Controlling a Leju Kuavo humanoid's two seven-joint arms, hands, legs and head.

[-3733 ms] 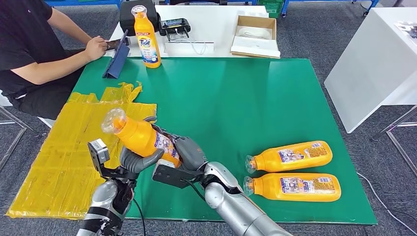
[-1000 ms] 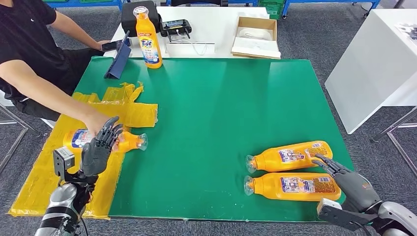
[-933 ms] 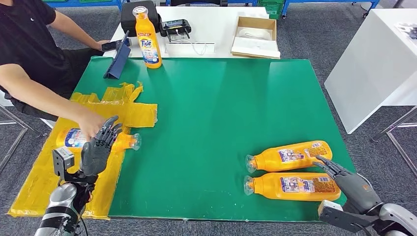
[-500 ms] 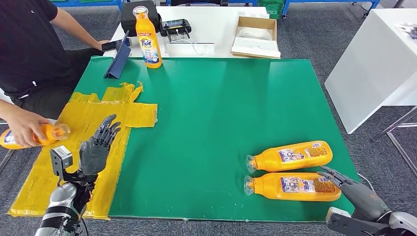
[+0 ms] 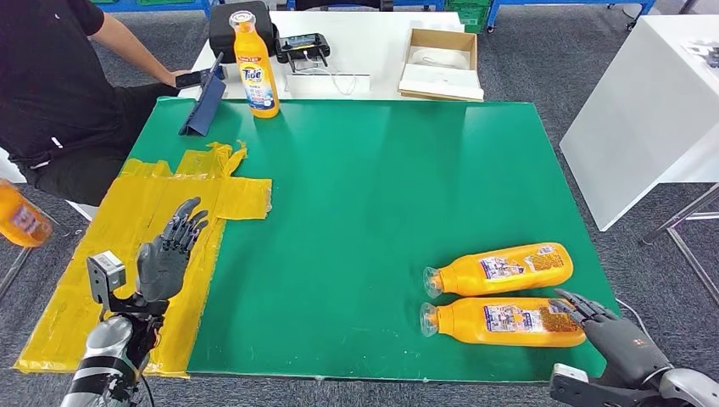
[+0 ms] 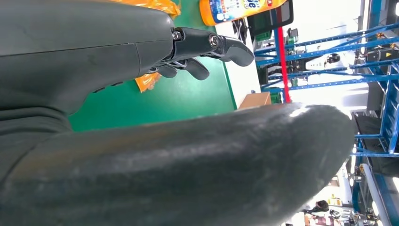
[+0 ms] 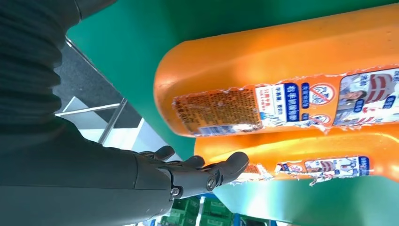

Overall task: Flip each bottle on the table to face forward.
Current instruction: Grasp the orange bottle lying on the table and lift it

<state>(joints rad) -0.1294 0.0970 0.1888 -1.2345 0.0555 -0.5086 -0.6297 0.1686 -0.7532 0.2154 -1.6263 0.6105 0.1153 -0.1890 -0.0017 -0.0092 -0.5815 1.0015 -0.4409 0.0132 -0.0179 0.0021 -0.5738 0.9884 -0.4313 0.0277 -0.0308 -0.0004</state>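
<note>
Bottles (image 5: 505, 322), two lying label-up side by side at the green table's (image 5: 381, 186) near right corner, look smooth, rigid and likely slippery, best gripped mid-body by the empty, spread right hand (image 5: 617, 339) hovering beside them, while the left hand (image 5: 165, 254) hangs open.

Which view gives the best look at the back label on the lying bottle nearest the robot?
The right wrist view: the near bottle is close up, its torn label in detail. The head view shows that bottle whole but its label small. The left wrist view instead has the upright bottle.
</note>
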